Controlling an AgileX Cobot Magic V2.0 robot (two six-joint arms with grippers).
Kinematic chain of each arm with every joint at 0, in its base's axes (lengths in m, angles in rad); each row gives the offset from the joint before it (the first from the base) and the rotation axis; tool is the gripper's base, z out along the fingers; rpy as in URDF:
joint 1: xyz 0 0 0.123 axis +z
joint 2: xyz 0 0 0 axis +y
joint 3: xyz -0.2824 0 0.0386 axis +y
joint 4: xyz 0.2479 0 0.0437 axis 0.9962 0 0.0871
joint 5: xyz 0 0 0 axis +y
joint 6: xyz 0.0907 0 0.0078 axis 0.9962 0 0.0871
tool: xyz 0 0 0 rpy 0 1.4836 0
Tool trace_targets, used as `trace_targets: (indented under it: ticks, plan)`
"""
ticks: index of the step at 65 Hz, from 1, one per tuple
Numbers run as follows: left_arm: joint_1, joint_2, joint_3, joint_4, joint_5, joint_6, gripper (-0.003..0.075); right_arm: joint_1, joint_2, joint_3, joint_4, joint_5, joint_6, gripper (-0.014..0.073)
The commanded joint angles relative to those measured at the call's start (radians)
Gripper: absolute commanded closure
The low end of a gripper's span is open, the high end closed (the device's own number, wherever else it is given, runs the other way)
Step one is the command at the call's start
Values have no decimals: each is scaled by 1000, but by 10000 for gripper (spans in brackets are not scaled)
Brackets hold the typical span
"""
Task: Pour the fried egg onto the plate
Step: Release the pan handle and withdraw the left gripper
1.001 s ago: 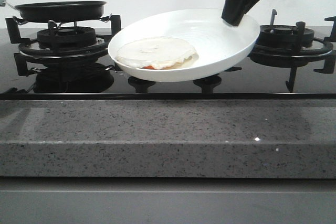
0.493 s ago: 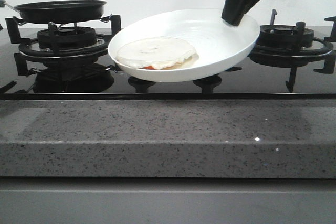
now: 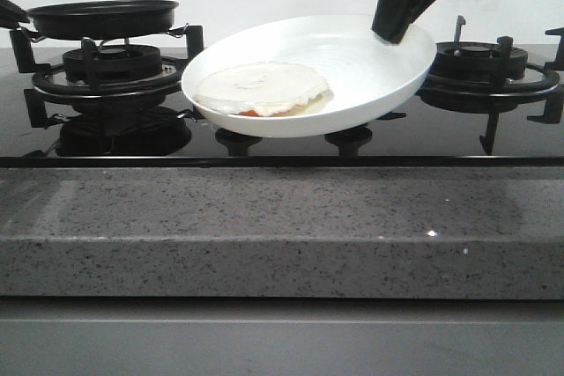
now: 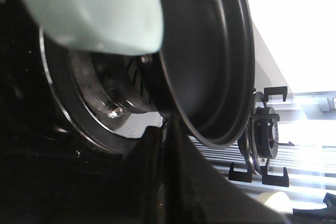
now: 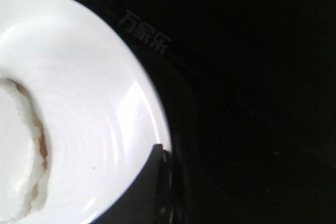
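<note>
Our right gripper [image 3: 394, 34] pinches the white plate's [image 3: 370, 77] far rim; the fried egg [image 3: 262, 87] lies low on it, opposite the fingers. We're holding it up, tilted. Left gripper's state: closing.

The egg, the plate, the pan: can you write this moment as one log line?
fried egg: on plate | plate: tilted, held at rim by right gripper | black pan: on left burner | left gripper: closing
</note>
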Motion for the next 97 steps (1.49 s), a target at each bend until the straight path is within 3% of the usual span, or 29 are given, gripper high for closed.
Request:
trace_targets:
  ticks: [1, 12, 22, 46, 57, 70, 85, 97]
  plan:
    - [-1, -77, -28, -50, 36, 14, 740, -4, -58, -25, 32, -27, -3, 651]
    - [-27, -151, -25, 46, 15, 37, 740, -4, -58, -25, 32, -27, -3, 651]
    - [-96, -266, 8, 199, -104, 37, 740, -4, -58, -25, 32, -27, -3, 651]
    - [-415, -605, 196, 604, -485, 30, 740, -4, -58, -25, 32, -27, -3, 651]
    - [-519, -724, 315, 814, -615, -127, 740, -4, -58, -25, 32, -27, -3, 651]
    - [-562, -865, 444, 1108, -629, -366, 740, -4, -58, -25, 32, -27, -3, 651]
    - [-562, -1060, 590, 1146, -671, -388, 740, -4, -58, -25, 32, -27, -3, 651]
    - [-562, -1238, 720, 1161, -790, -388, 740, -4, -58, -25, 32, -27, -3, 651]
